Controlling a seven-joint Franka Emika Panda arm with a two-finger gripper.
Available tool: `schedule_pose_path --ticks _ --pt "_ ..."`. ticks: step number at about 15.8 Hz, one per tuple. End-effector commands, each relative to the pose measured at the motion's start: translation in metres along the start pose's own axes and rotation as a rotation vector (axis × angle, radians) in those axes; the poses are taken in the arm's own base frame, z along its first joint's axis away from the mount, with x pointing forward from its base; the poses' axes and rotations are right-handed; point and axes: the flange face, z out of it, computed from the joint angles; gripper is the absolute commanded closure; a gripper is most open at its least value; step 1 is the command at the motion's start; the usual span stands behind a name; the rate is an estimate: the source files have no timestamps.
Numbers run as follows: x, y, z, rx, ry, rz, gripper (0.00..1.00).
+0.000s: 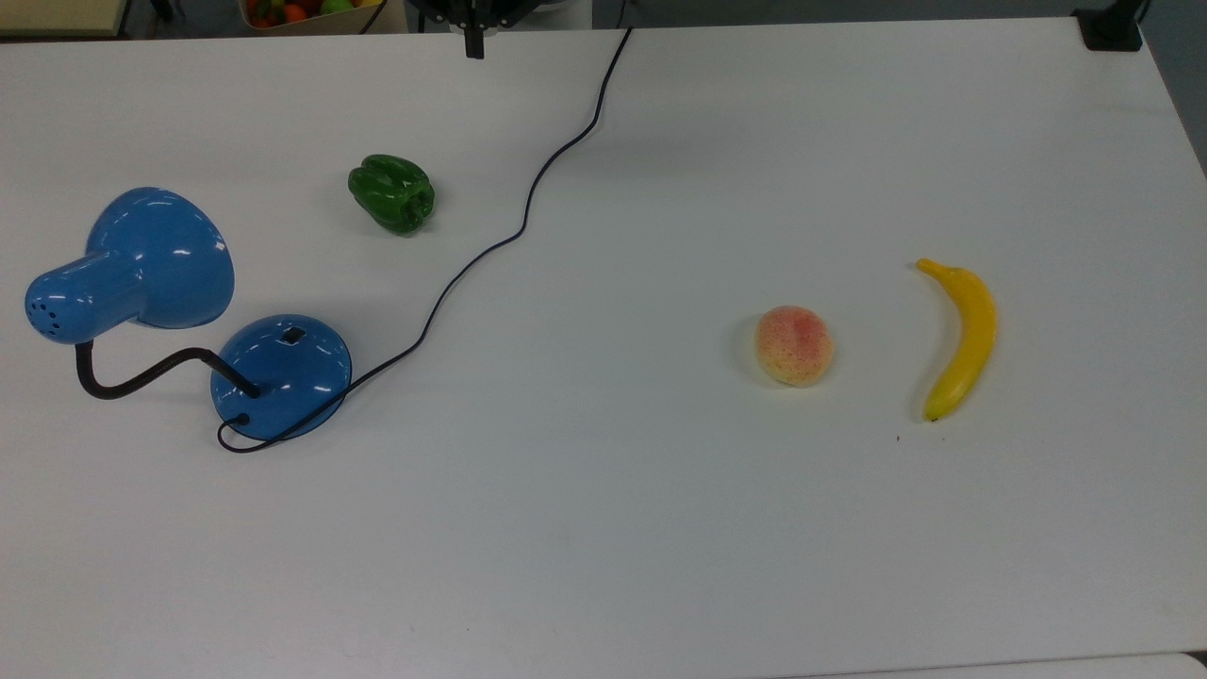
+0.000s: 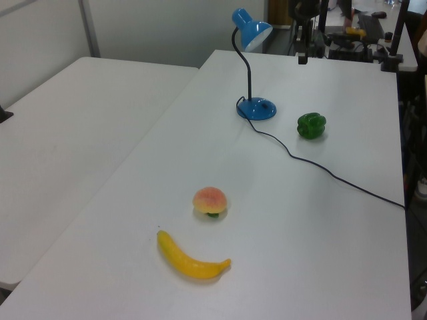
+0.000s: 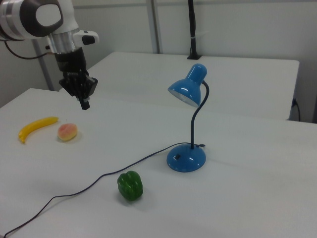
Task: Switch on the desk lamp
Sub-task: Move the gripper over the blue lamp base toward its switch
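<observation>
Wide white worktop [image 1: 660, 528] underneath, lamp [image 1: 281, 377] parked at the top view's left, base flat, shade [image 1: 156, 259] hanging off the bendy neck [image 1: 141, 377] out past the base. Cord [image 1: 490, 245] snaking from the base up to the top view's far edge. Pepper [image 1: 392, 193] lying between base and gripper; peach [image 1: 794, 344] and banana [image 1: 962, 335] well apart at the top view's right, out of play. Gripper [image 3: 84, 103] up high in the right view, fingers pressed together into one tip, holding nothing, well clear of everything. Down to the small stuff: black switch [image 1: 293, 334] on the dome, facing the pepper side. From the gripper [image 1: 473, 42] in the top view, switch lying down and to the top view's left, past the pepper. Probably a long diagonal reach, then a straight press down.
</observation>
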Motion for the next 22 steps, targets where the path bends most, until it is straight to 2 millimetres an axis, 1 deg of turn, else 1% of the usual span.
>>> schedule_pose_path --ticks 1,2,3,5,7,8,9,11,12,13,15,16,17,18,19,21,22 --pt "0.004 0.013 0.01 0.0 0.006 0.023 1.0" --pt "0.006 0.017 0.016 -0.001 0.012 0.029 1.0" --pt "0.01 0.021 0.027 0.001 0.008 0.037 1.0" --pt "0.02 0.037 0.045 0.002 0.014 0.064 1.0" --pt "0.028 0.044 0.061 0.005 0.016 0.079 1.0" --pt "0.032 0.049 0.073 0.007 0.011 0.096 1.0" --pt "0.035 0.055 0.083 0.01 0.02 0.134 1.0" --pt "0.037 0.063 0.111 0.013 0.04 0.21 1.0" --pt "0.036 0.065 0.127 0.013 0.04 0.222 1.0" --pt "0.036 0.066 0.139 0.016 0.047 0.226 1.0" --pt "0.037 0.079 0.159 0.017 0.056 0.247 1.0" --pt "0.039 0.081 0.165 0.017 0.057 0.253 1.0" --pt "0.043 0.084 0.177 0.019 0.047 0.258 1.0" --pt "0.045 0.092 0.186 0.018 0.049 0.269 1.0" --pt "0.049 0.094 0.192 0.019 0.061 0.273 1.0" --pt "0.053 0.106 0.208 0.015 0.067 0.287 1.0" --pt "0.056 0.108 0.219 0.011 0.059 0.288 1.0"
